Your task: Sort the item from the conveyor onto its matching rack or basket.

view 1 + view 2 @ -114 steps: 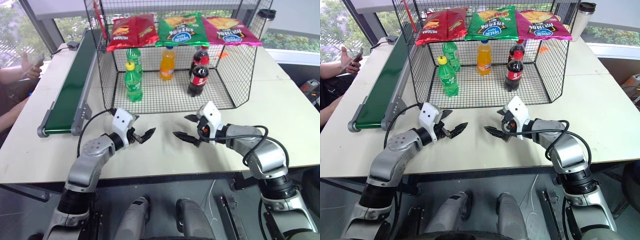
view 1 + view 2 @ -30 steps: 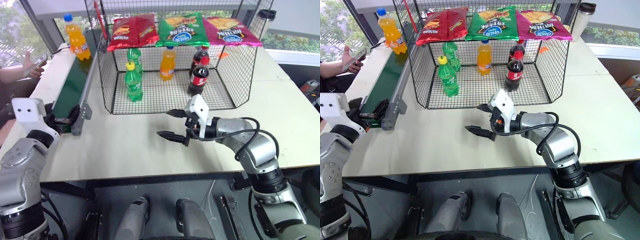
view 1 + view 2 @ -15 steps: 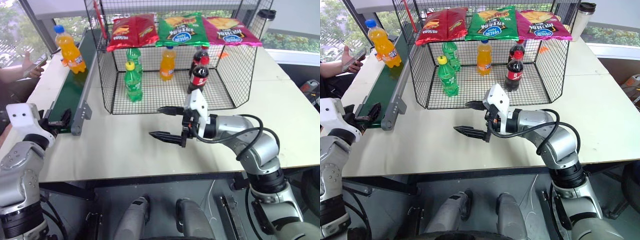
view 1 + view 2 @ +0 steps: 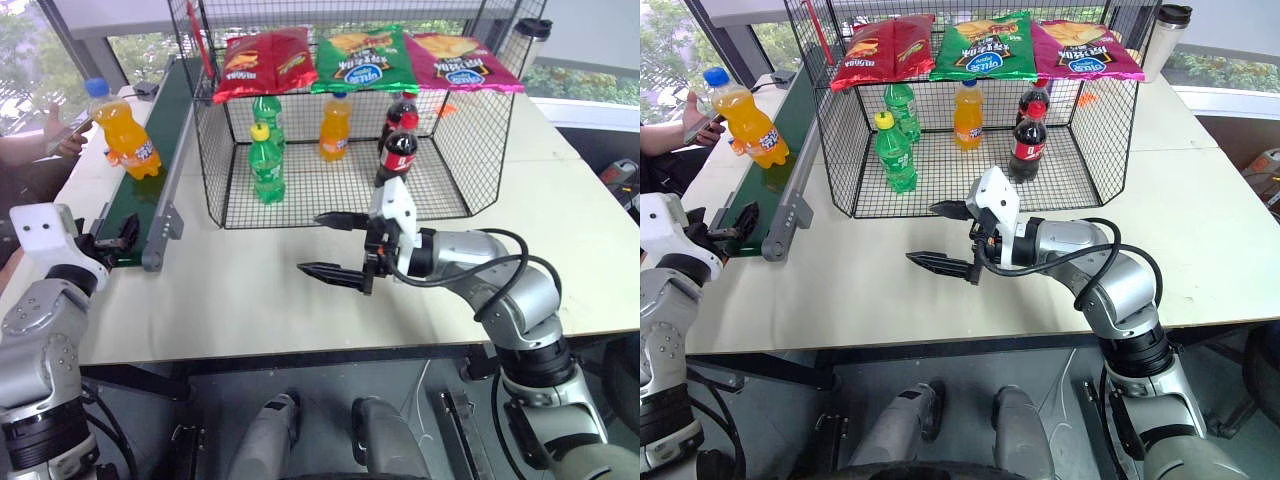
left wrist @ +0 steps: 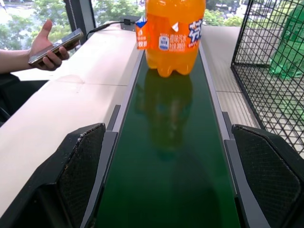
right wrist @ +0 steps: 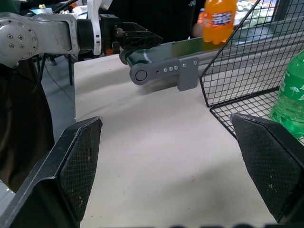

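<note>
The item, an orange soda bottle [image 4: 125,140] with a blue cap, stands upright on the dark green conveyor [image 4: 150,185], about midway along the belt. My left gripper [image 4: 112,240] is open at the belt's near end, a finger on each side of the rails. In the left wrist view the bottle [image 5: 175,38] stands well ahead of the open fingers [image 5: 83,161]. My right gripper [image 4: 312,243] hovers open over the table in front of the black wire cage [image 4: 215,170], holding nothing.
Inside the cage stand two green bottles [image 4: 266,160], an orange bottle [image 4: 335,125] and two cola bottles [image 4: 397,150]. Three chip bags [image 4: 365,55] lie on its top. A person's hand with a phone [image 4: 65,130] rests left of the conveyor. A cup [image 4: 530,35] stands far right.
The orange bottle has travelled down the belt toward my left gripper. My right gripper shifted a little to the left and rose slightly, then held still.
</note>
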Robot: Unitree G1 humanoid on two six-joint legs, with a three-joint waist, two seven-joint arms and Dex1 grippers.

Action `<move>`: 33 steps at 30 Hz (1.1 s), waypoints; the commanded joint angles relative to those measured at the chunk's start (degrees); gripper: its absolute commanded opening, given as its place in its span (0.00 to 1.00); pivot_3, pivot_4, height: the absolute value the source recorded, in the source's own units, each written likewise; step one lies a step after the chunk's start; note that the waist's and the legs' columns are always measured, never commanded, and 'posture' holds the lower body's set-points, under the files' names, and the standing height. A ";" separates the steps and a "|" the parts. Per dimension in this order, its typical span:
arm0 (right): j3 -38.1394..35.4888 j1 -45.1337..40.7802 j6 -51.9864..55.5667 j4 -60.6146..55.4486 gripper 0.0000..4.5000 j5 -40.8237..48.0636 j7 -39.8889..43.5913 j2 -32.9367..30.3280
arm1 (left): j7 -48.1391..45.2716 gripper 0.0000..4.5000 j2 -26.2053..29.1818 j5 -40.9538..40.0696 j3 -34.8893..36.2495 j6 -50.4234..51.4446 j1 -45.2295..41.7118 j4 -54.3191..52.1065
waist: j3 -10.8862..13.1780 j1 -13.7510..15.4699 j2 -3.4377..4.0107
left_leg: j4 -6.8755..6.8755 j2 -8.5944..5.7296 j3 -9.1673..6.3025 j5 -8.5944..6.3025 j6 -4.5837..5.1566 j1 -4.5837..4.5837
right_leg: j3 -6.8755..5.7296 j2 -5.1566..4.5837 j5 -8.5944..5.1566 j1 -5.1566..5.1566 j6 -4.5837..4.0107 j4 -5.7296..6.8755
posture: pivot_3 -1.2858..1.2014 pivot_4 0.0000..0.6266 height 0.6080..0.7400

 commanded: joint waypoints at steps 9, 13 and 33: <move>-0.11 -0.27 -1.26 -1.40 0.99 -0.63 -0.08 -0.84 | 0.02 1.00 0.39 0.91 -0.91 -2.73 -0.44 -0.32 | 0.00 0.01 0.00 | -0.01 0.00 0.00 0.00 0.00 -0.02 | 0.00 0.00 0.00 -0.01 0.00 -0.01 | 0.52 0.24 0.99; 0.00 -0.33 -1.28 -1.35 0.99 -0.76 -0.08 -0.97 | 0.44 1.00 0.47 1.47 -0.60 -3.30 -0.46 0.16 | 0.00 -0.01 0.00 | -0.01 0.00 0.00 0.00 0.00 -0.03 | 0.00 -0.01 -0.02 -0.02 0.02 -0.03 | 0.52 0.24 0.99; -0.11 -0.27 -1.62 -1.07 1.00 -1.62 -0.35 -1.53 | -3.64 0.67 0.31 -1.37 -1.84 -5.54 -1.17 -1.12 | 0.00 0.10 0.00 | -0.03 0.00 -0.04 -0.01 0.00 -0.10 | 0.00 -0.03 -0.03 -0.04 0.03 -0.08 | 0.52 0.24 0.99</move>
